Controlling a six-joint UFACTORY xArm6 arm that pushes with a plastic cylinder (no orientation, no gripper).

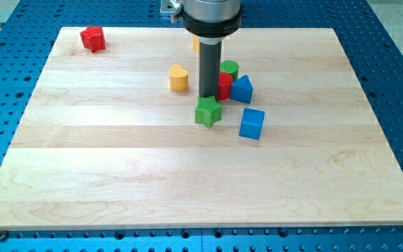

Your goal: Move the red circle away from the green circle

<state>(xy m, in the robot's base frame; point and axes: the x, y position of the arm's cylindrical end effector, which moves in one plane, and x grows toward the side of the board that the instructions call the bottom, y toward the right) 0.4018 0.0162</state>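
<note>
The red circle (224, 85) sits near the board's top centre, partly hidden behind my rod. The green circle (230, 68) touches it just above. My tip (208, 95) is down at the red circle's left side, right above the green star (208, 111). A blue triangular block (242, 89) touches the red circle on its right.
A yellow heart (178, 78) lies left of the rod. A blue cube (252, 123) sits below right of the cluster. A red star (92, 38) is at the top left. A yellow block (196, 44) peeks out behind the rod. The wooden board (117, 175) ends in blue perforated table.
</note>
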